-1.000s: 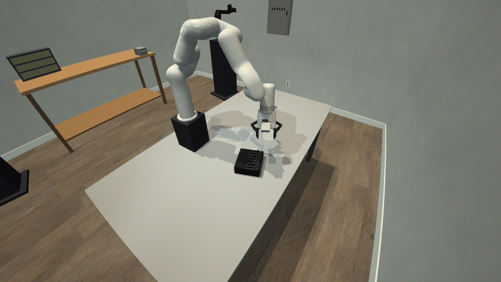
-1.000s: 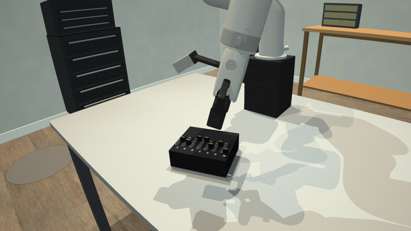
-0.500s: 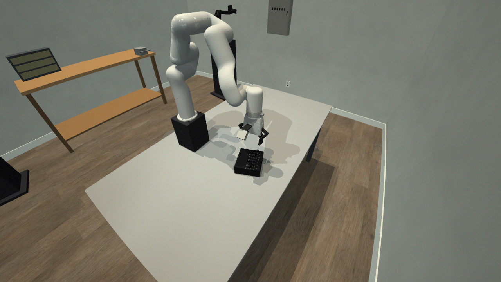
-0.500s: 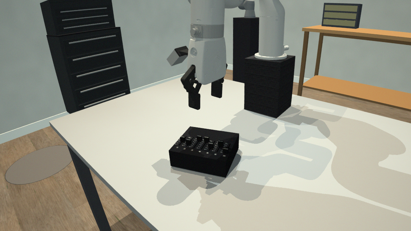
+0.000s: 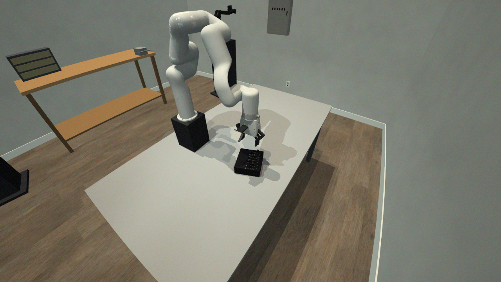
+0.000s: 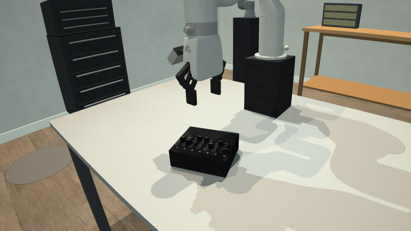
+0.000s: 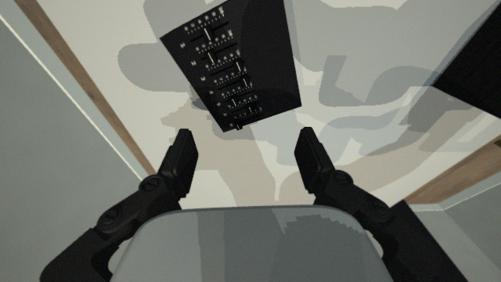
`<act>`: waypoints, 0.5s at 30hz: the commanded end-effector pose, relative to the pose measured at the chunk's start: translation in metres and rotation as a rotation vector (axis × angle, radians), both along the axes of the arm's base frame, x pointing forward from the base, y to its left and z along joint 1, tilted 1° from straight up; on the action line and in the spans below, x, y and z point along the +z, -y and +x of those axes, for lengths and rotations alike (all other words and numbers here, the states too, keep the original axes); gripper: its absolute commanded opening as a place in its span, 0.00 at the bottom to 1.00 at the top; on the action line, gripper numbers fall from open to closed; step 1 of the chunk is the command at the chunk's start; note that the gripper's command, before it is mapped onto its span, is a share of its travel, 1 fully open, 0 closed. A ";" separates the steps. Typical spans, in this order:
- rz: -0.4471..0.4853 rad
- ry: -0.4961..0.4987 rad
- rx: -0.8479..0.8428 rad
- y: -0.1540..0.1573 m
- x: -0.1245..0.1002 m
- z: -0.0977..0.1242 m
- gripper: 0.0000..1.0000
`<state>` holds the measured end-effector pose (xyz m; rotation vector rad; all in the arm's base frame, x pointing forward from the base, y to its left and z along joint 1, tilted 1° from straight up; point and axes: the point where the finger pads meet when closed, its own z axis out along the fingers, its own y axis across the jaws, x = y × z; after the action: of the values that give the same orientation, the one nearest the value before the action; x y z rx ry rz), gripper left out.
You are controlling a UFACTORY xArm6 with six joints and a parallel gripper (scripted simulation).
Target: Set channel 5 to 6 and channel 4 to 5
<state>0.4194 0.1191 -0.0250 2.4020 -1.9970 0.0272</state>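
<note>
Exterior view: the black lighting desk (image 5: 241, 162) (image 6: 211, 131) (image 7: 270, 51) is sitting on the pale worktop (image 5: 168, 217) (image 6: 120, 134) (image 7: 219, 188) just below the middle of the frame, its row of fader caps facing up. The claw (image 5: 249, 141) (image 6: 203, 94) (image 7: 246, 140) is hanging above the worktop in the upper middle, pointing down, its fingers standing fully apart and gripping nothing. In the wrist view, the desk is filling the upper middle, beyond the fingertips; the exact fader levels are looking too small to read.

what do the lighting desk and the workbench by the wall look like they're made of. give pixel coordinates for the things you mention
The lighting desk (image 5: 241, 163) (image 6: 214, 130) (image 7: 270, 51) looks like matte black plastic or painted metal: evenly dark, faint sheen. The workbench (image 5: 94, 68) (image 6: 373, 34) seems to be smooth wood, judging by its orange-brown color.
</note>
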 end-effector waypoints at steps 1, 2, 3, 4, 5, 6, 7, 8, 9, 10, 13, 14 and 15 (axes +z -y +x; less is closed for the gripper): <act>0.001 0.004 -0.001 0.000 0.001 0.002 1.00; 0.001 0.004 -0.001 0.000 0.001 0.002 1.00; 0.001 0.004 -0.001 0.000 0.001 0.002 1.00; 0.001 0.004 -0.001 0.000 0.001 0.002 1.00; 0.001 0.004 -0.001 0.000 0.001 0.002 1.00; 0.001 0.003 -0.004 0.000 0.001 0.002 1.00; 0.000 0.002 -0.011 -0.001 0.001 0.002 1.00; -0.002 -0.001 -0.023 -0.001 0.000 0.003 1.00; -0.004 -0.005 -0.042 -0.002 0.000 0.005 1.00; -0.008 -0.010 -0.069 -0.004 -0.002 0.007 1.00; -0.029 -0.033 -0.193 -0.009 -0.007 0.017 1.00; -0.039 -0.042 -0.248 -0.012 -0.009 0.021 1.00; -0.052 -0.051 -0.309 -0.014 -0.012 0.026 1.00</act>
<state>0.4311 0.1258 -0.0310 2.2329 -2.1484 0.0047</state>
